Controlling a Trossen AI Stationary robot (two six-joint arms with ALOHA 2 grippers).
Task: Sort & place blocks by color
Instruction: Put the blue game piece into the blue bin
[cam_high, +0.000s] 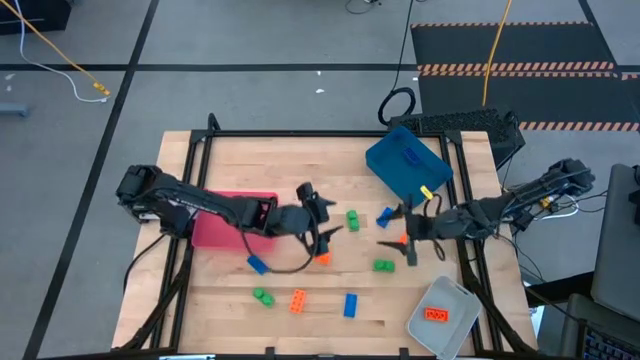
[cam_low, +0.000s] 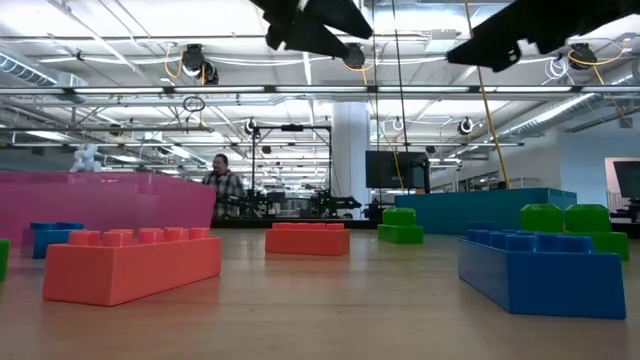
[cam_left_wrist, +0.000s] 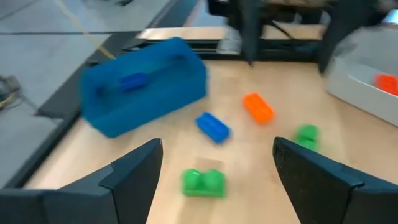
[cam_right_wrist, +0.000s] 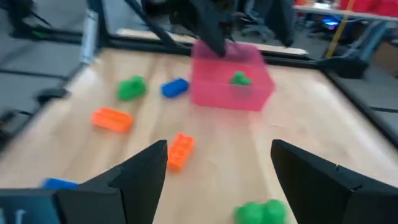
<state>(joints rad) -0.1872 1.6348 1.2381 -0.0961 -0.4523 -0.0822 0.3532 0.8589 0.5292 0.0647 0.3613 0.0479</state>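
Small studded blocks lie scattered flat on the wooden table: green (cam_high: 352, 219), blue (cam_high: 385, 216), orange (cam_high: 322, 258), green (cam_high: 383, 265), orange, blue (cam_high: 257, 264), green (cam_high: 263, 296), orange (cam_high: 298, 301), blue (cam_high: 350, 305). My left gripper (cam_high: 325, 213) (cam_left_wrist: 214, 180) hangs open above the table's middle, beside the red tray. My right gripper (cam_high: 404, 238) (cam_right_wrist: 217, 180) hangs open right of the middle, over a spot of orange (cam_high: 403, 240). In the low view both arms show only along the top edge, high above the blocks.
The red tray (cam_high: 225, 232) (cam_right_wrist: 211, 93) holds a green block (cam_right_wrist: 239, 79). A blue block (cam_left_wrist: 132, 81) lies in the blue tray (cam_high: 395, 170) (cam_left_wrist: 161, 87) at the far right. The clear-grey tray (cam_high: 455, 335) at the near right corner holds an orange block (cam_high: 436, 315). A person (cam_low: 225, 190) stands far behind the table.
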